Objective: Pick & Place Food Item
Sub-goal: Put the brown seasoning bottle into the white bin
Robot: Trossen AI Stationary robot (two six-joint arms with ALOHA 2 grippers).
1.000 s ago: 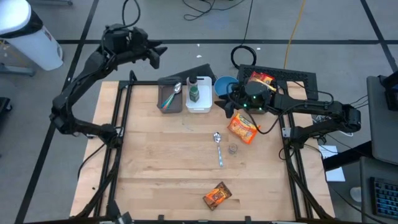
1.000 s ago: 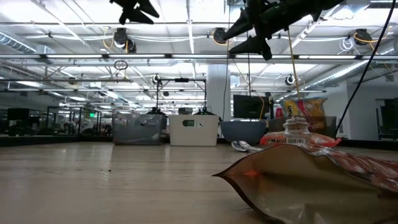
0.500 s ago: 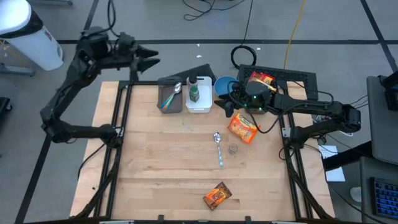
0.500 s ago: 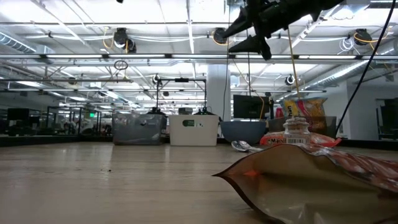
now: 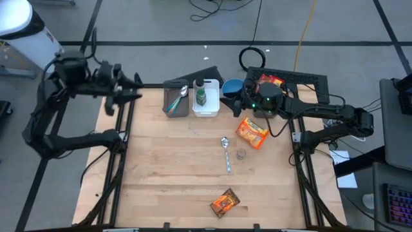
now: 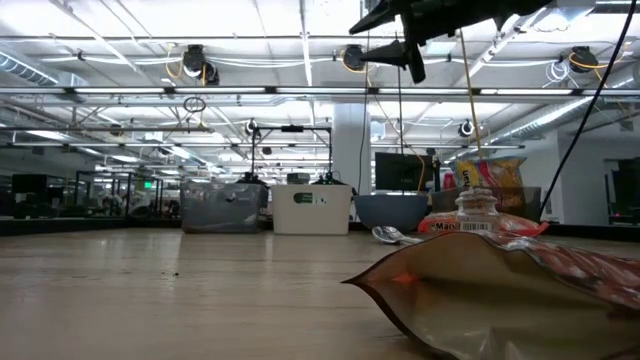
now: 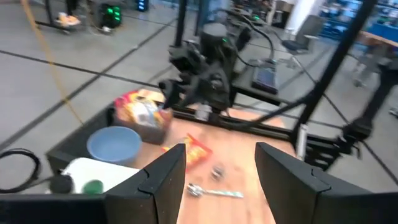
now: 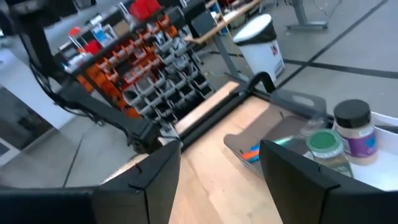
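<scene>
The orange snack bag (image 5: 251,133) lies flat on the desk (image 5: 174,180), well below the right hand (image 5: 237,104) — not touching. Right hand open and empty; left hand (image 5: 132,95) likewise, off the desk's far-left corner.

A pale wooden worktop (image 5: 174,174) fills the middle of the high view, framed by dark rails on its left and right sides. Along its upper edge stand a grey bin (image 5: 175,101) with a spoon and coloured utensils in it, a white bin (image 5: 205,103) just right of it holding two bottles, and a blue bowl (image 5: 231,87) further right. Right of centre lies an orange snack bag (image 5: 251,133). Below and left of it lie a metal spoon (image 5: 226,152) and, just beside that, a small clear jar (image 5: 241,154). Near the lower edge lies a dark orange packet (image 5: 224,203), well apart from the rest.
</scene>
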